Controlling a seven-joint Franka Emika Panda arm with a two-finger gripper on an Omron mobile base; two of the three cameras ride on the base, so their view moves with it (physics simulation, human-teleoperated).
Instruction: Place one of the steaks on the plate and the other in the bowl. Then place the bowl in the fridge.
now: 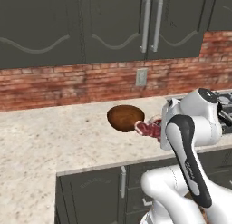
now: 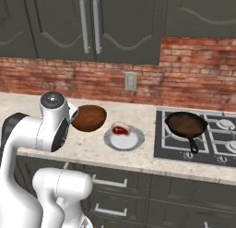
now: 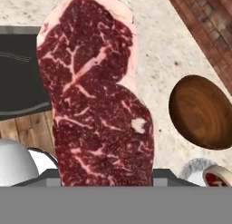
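- The two-finger gripper (image 3: pixel 106 180) is pinching a flat red-pink raw steak (image 3: pixel 95 96) with pale marbling; the slab is hanging close before the hand camera, above the speckled counter (image 1: pixel 41 141).
- Risk, as judged: the slab is dangling edge-held and could be slipping, or landing on the rim of the glossy reddish-brown wooden bowl (image 3: pixel 204 112) and tipping out.
- Count: two steaks, the other lying on the pale round plate (image 2: pixel 123 138); one bowl, empty, standing beside the plate; one black frying pan (image 2: pixel 186 124).

Both base views share the bowl (image 1: pixel 125 118); hand view probably nearer.
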